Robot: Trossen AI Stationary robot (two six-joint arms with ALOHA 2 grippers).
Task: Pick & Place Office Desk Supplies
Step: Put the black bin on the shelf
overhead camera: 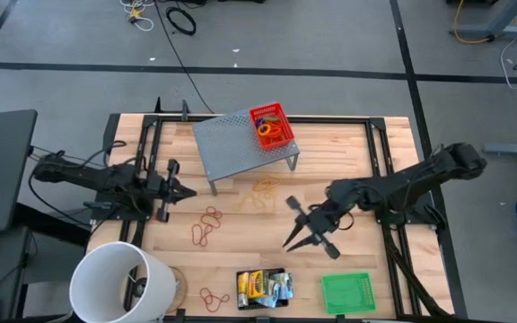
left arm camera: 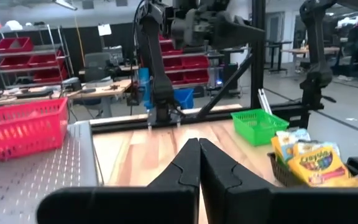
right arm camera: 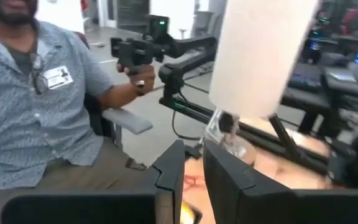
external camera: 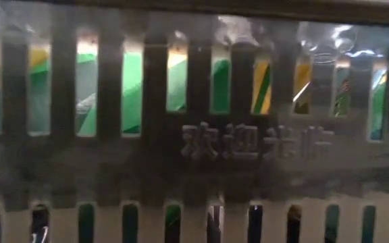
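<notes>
My overhead camera looks straight down, far enough off to take in the whole bench and both arms. The low one sits pressed against a slotted tray wall, so I get only slats and colour behind them. Left wrist faces across the bench toward the right arm's base, catching the green tray and crayon box, both also visible from overhead. Right wrist looks past the white bucket to a seated person.
</notes>
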